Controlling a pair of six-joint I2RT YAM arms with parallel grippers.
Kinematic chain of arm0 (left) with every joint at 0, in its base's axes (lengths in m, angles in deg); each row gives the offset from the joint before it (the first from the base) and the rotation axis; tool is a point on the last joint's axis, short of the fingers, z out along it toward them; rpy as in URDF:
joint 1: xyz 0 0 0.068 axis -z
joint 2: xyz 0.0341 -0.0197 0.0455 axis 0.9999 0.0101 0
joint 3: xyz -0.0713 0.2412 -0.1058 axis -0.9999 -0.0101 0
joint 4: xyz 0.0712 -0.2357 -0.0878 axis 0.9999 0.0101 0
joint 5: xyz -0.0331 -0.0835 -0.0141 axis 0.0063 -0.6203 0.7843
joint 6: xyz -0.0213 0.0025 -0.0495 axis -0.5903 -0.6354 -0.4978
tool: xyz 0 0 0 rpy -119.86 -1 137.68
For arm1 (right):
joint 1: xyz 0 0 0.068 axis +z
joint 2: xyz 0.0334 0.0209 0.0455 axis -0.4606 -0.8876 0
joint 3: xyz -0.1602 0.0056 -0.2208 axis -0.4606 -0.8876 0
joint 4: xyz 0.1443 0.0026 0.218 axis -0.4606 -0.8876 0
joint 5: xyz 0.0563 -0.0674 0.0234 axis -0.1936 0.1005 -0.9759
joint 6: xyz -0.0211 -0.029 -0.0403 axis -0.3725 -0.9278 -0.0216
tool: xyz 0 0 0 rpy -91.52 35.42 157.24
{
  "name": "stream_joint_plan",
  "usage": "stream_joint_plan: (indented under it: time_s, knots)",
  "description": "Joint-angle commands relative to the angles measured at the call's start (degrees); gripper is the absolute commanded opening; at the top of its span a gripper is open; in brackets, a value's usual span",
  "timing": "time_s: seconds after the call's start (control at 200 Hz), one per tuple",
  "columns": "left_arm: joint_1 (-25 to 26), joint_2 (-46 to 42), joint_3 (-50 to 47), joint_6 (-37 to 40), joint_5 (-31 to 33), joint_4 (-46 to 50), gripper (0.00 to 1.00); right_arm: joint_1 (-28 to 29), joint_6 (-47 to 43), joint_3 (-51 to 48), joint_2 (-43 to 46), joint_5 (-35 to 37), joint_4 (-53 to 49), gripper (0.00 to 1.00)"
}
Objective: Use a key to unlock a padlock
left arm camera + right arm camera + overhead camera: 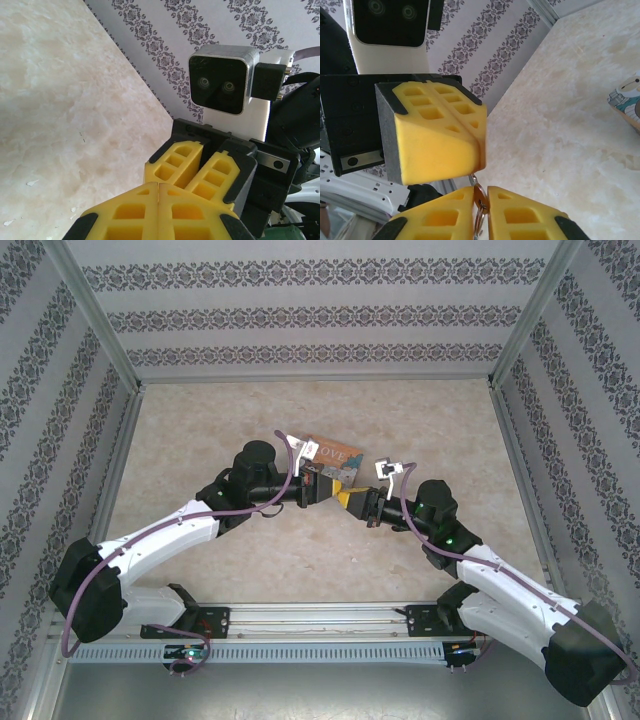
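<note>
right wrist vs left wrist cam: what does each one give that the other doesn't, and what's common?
Right wrist: a metal key ring between the open jaws of the right end effector, plus a corner of the colourful box. Left wrist: the right arm's camera housing, face-on. Both: the two end effectors tip to tip, the left end effector shut, the marble table and the patterned wall.

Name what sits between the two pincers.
Right wrist view: a small metal ring, held by the shut left pincer, reaches down into the still-open right pincer.
</note>
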Motion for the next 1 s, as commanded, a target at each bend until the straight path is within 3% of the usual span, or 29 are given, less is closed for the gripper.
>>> stream_joint_plan:
  time_s: [0.0, 0.055, 0.15, 0.37, 0.475, 0.645, 0.814, 0.994]
  knots:
    - [0.35, -1.00, 0.52, 1.04, 1.05, -0.50, 0.00, 0.81, -0.13, 0.88, -0.19, -0.78, 0.93, 0.06]
    - [0.35, -0.92, 0.52, 1.22, 1.13, -0.41, 0.00, 0.77, -0.25, 0.97, -0.12, -0.66, 0.69, 0.00]
    - [0.31, -1.35, 0.54, 1.76, 1.55, 0.19, 0.09, 0.75, -0.62, 1.00, -0.03, -0.06, 0.11, 0.00]
    - [-0.25, -4.73, 0.13, 5.34, 6.60, 5.41, 0.37, 0.33, -3.95, 2.11, -0.59, 2.50, -5.19, 0.00]
    - [-0.78, -7.22, -1.20, 7.45, 10.82, 8.30, 0.56, -0.45, -5.19, 2.38, -2.30, 3.98, -6.54, 0.00]
    - [-1.64, -11.86, -5.19, 10.62, 20.49, 12.08, 0.77, -2.85, -5.90, 3.32, -7.47, 5.77, -6.71, 0.00]
    - [-2.61, -14.87, -9.45, 12.39, 28.14, 14.01, 0.91, -6.10, -4.64, 4.72, -14.38, 6.33, -4.17, 0.00]
    - [-2.90, -14.40, -13.01, 13.43, 30.05, 12.10, 0.99, -8.77, -3.45, 7.03, -22.79, 2.91, -0.10, 0.00]
